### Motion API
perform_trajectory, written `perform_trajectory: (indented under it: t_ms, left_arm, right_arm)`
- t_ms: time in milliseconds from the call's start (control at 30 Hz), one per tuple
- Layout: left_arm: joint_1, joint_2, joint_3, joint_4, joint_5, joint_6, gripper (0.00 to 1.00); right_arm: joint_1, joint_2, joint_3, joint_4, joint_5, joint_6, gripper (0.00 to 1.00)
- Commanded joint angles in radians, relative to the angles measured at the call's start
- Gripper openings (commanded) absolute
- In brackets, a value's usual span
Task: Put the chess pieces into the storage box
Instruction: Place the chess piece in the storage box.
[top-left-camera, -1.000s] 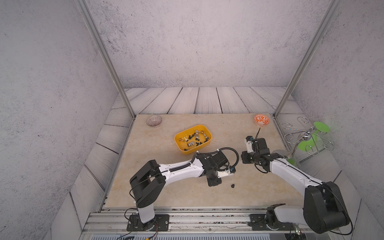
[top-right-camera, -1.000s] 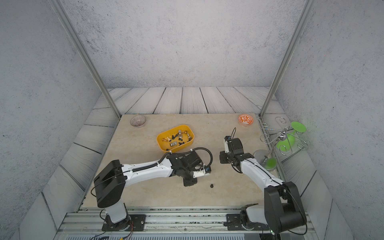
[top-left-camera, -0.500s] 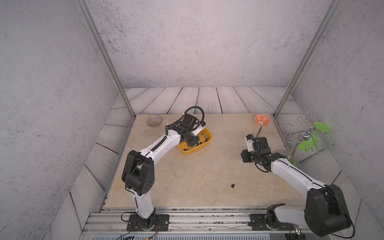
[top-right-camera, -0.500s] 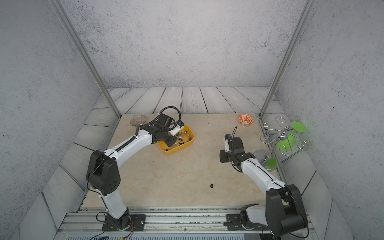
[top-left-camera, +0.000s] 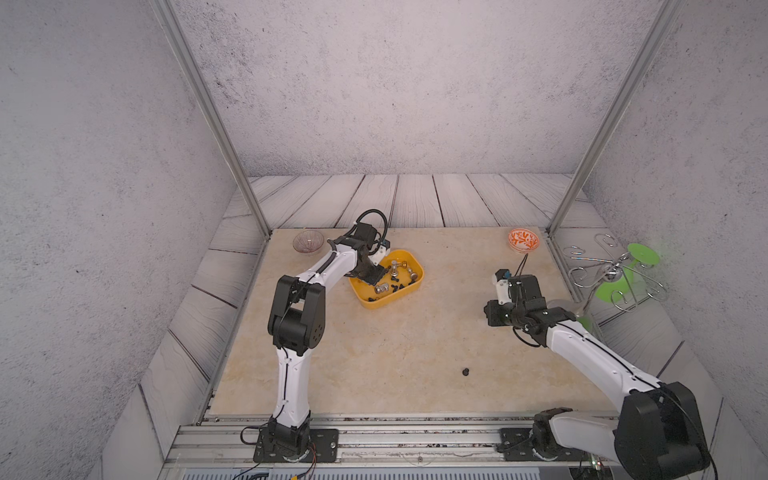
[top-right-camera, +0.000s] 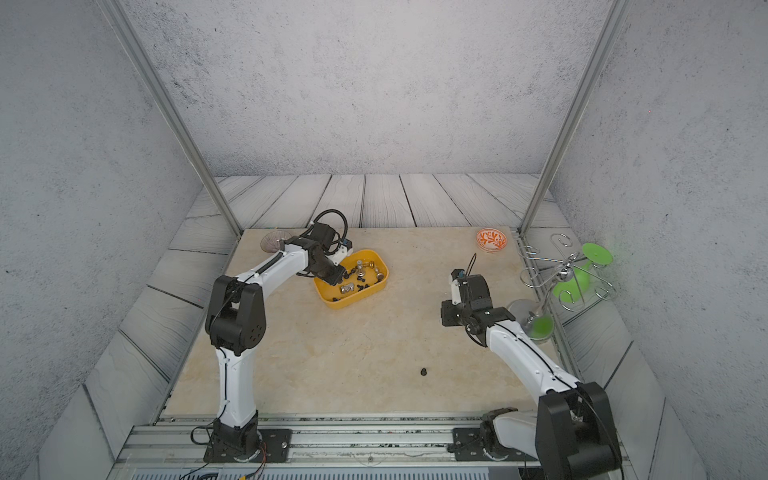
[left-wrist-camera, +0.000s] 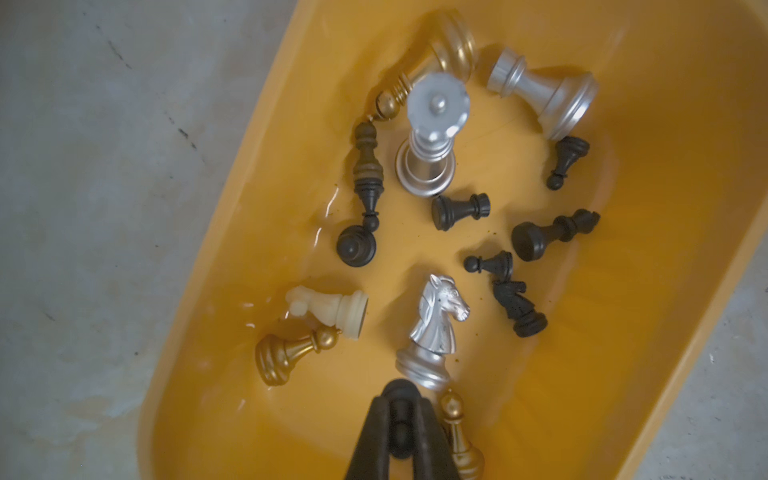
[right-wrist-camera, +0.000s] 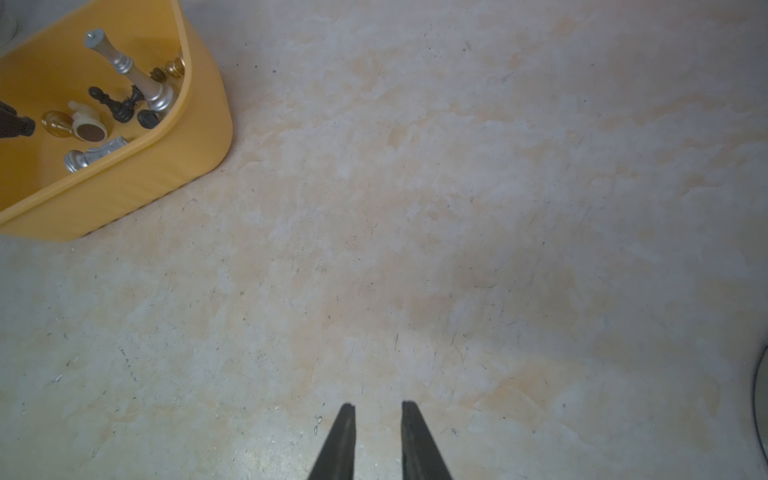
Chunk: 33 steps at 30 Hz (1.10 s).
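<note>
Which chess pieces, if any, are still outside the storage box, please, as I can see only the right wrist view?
Observer: One loose black piece lies on the table near its front edge, as both top views show.
Operator: Thank you. Is the left gripper holding anything?
Observer: Yes, the left gripper is shut on a small dark piece over the storage box.
Operator: Which gripper is closer to the loose one?
Observer: It lies nearer the right gripper, toward the front edge and outside your frame.
</note>
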Motion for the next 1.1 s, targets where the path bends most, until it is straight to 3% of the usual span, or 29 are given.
perform_trajectory:
  t_ms: [0,100,333,1067]
  left_arm:
    - [0.011,0.001,0.015,-0.005,0.002,-0.025,0.18]
    - [0.017,0.002,0.016,0.007,0.013,-0.04,0.25]
    - [0.022,-0.02,0.008,0.067,0.036,-0.098,0.3]
    - [0.02,-0.264,-0.209,0.23,0.162,-0.172,0.33]
  right_arm:
    - [-0.005,-0.027,-0.004,-0.018,0.018,0.012,0.22]
    - [-0.005,-0.03,0.005,-0.028,0.024,0.015,0.22]
    - [-0.005,-0.044,0.038,-0.069,0.038,0.016,0.23]
    - [-0.003,-0.091,-0.026,-0.116,-0.009,0.09,0.23]
